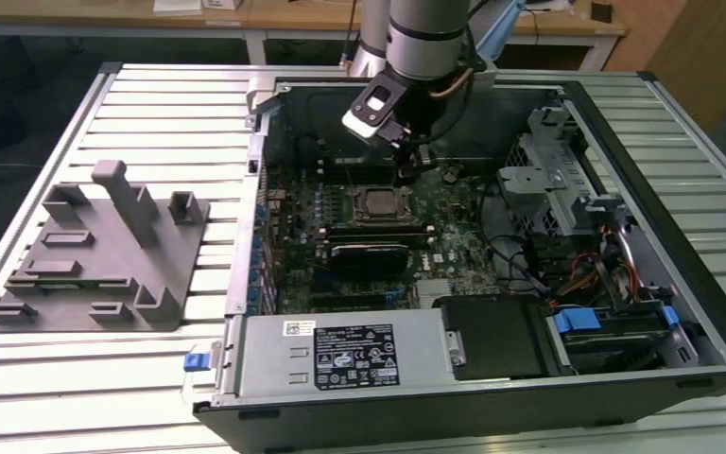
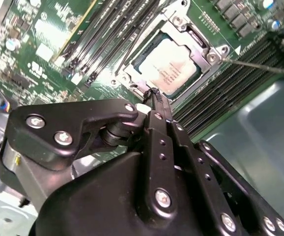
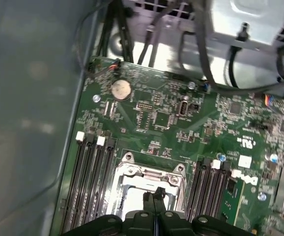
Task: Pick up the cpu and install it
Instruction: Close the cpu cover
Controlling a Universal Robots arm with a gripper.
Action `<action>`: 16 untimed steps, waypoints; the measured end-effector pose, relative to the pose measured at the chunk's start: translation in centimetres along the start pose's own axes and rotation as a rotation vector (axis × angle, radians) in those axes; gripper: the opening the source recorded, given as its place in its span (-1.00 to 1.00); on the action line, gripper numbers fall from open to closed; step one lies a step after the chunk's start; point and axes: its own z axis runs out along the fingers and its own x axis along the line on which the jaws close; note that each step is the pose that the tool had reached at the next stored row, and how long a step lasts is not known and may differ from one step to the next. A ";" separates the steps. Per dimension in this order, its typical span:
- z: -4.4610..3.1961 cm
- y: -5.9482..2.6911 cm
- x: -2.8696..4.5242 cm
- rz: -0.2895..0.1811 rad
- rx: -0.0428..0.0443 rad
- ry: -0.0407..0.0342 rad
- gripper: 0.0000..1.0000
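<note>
Silvery cpu [image 2: 169, 66] lies seated in its socket frame [image 2: 203, 44] on the motherboard [image 2: 43, 29]. I read my gripper [image 2: 155, 93] as clenched on nothing, tips pressed together, hovering at the chip's edge; the chip lies just beyond and below them.
</note>
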 end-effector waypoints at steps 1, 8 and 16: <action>0.02 0.00 0.00 -0.019 -0.0002 0.0000 -0.79; 0.15 0.00 0.00 -0.146 -0.0020 -0.0002 -0.79; 0.31 0.00 0.00 -0.292 -0.0039 -0.0006 -0.79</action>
